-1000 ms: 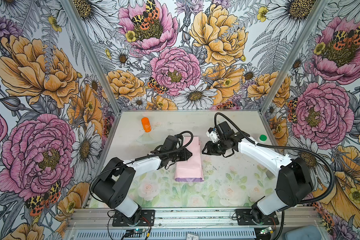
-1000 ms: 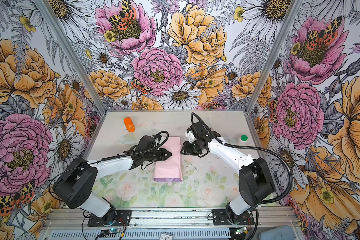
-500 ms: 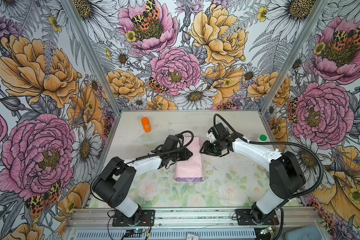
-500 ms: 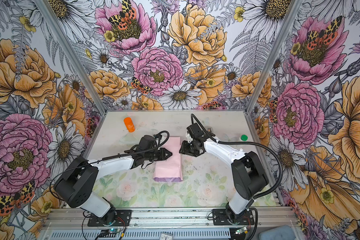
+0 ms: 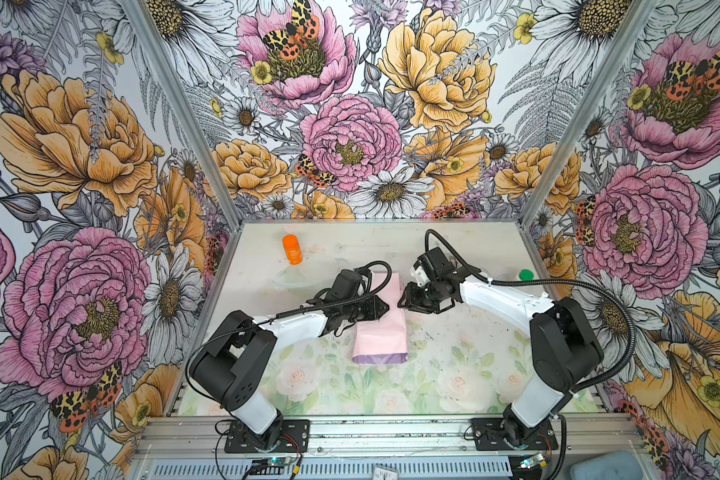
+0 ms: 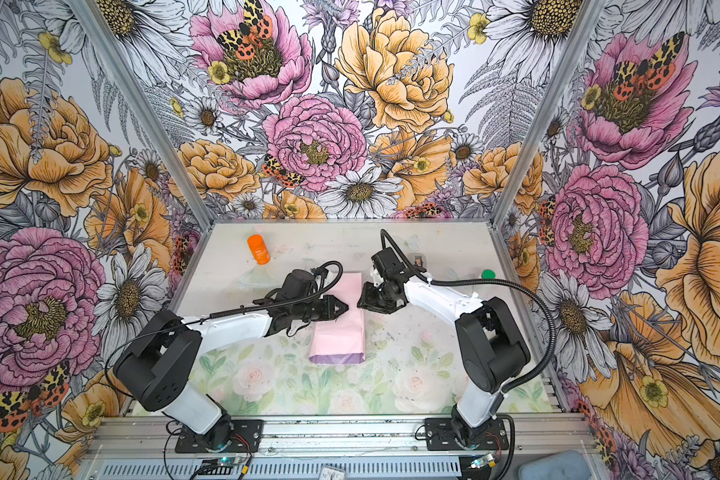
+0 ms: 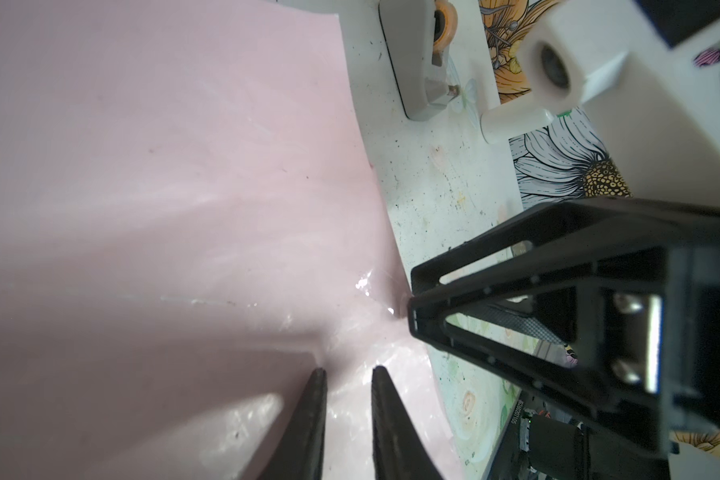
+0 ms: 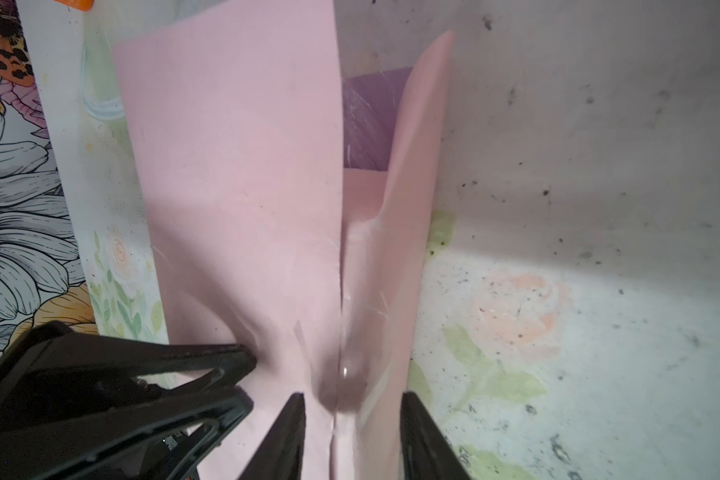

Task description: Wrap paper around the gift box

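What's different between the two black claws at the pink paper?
The left gripper has its jaws nearly together; the right gripper holds them clearly wider. The left gripper rests on the broad flap of the paper, while the right gripper straddles the seam where the flaps meet. Both are black, low over the folded paper's middle, tips facing each other.

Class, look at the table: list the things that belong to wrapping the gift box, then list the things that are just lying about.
Belongs to the job: pink paper, folded over; gift box, out of sight, presumably inside it; grey tape dispenser, likely for the seam.
Lying about: orange container; green cap.
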Available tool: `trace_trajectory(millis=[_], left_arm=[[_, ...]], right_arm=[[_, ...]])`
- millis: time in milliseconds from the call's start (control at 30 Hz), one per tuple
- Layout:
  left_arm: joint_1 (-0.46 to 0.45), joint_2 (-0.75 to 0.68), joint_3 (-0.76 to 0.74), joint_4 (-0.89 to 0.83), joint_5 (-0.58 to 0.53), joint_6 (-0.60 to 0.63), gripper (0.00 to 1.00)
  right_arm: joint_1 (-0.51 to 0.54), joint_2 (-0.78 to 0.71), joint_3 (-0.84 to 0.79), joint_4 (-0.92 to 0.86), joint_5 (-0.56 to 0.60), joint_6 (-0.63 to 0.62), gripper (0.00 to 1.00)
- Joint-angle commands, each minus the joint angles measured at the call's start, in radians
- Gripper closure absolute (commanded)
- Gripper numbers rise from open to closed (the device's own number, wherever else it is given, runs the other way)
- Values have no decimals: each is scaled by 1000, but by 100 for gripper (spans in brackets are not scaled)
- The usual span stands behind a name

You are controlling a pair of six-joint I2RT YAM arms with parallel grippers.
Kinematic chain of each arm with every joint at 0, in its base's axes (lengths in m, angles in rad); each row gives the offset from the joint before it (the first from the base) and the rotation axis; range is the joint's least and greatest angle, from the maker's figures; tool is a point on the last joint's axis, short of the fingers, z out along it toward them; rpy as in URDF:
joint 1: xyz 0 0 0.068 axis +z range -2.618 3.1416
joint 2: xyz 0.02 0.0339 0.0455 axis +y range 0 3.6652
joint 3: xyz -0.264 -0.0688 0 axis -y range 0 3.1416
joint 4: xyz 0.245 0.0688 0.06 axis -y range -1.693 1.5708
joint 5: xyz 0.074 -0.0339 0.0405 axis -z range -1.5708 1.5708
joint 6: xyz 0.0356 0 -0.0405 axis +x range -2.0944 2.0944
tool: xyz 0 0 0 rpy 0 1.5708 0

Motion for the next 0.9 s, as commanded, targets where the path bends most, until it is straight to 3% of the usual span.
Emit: trace_trajectory(millis=[0,433,500,633,700,767,867], left_arm=[[-11,19,8,-20,-16,1,77],[-11,16,-1,-19,-19,2,77],[-12,18,-2,-20,-21,4,77],[-12,18,-1,-19,-18,4,77],[-11,15,-3,-19,-19,6,77],[-11,13,-3,-21,-21,4,77],[-11,11,-1,-20,-20,5,77]], right_arm=[[10,15,13,18,-5,5,65],[10,31,9,21,-24,12,94],[10,27,6,19,-27,16,94],[10,10,6,19,-29,30,73],[10,-2,6,20,-34,38,68],[11,-4,6,22,-40,42,70],[12,5,-2,24,-37,41,89]])
